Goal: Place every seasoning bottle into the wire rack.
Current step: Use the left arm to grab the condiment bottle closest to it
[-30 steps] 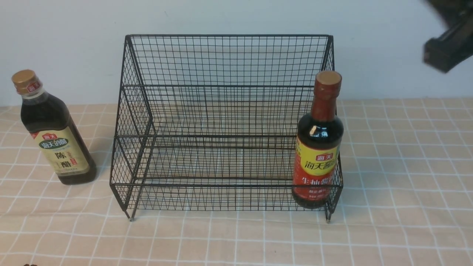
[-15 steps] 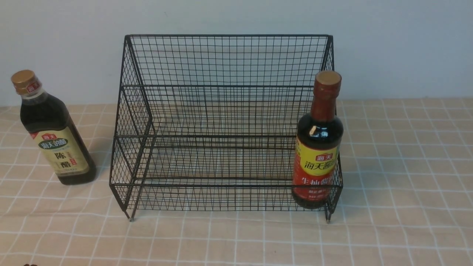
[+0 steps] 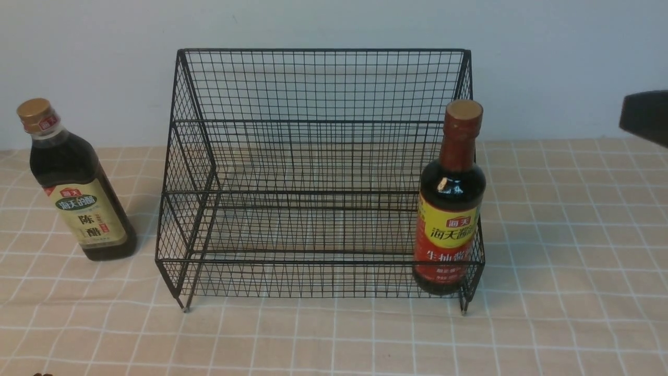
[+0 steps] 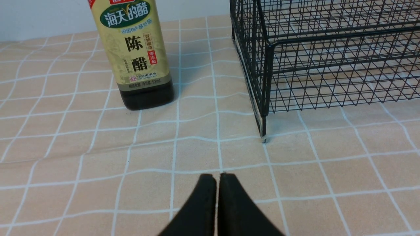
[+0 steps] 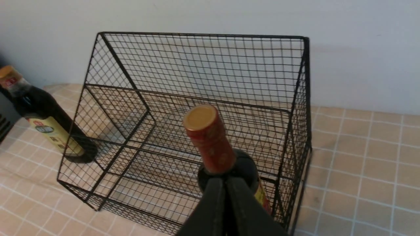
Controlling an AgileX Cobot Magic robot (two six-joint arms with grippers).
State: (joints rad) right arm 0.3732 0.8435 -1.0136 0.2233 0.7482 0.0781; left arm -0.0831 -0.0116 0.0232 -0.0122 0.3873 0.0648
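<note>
The left gripper (image 4: 217,178) has its fingers pressed together and holds nothing; it hangs low over the beige checked tablecloth (image 3: 574,235), short of the rack's front-left foot. The right gripper (image 5: 225,182), likewise pressed together and empty, stands clear of the round dark bottle with red-brown neck and yellow-red label (image 3: 451,209), which is upright in the front-right corner of the black two-tier wire-mesh rack (image 3: 313,125) — that half appears done. Remaining: the squarish dark bottle with gold cap and beige-green label (image 3: 78,193), upright near the cloth's left edge, outside the rack's left wall. That mesh wall blocks a sideways path — entry likely requires a lift over the front rail.
</note>
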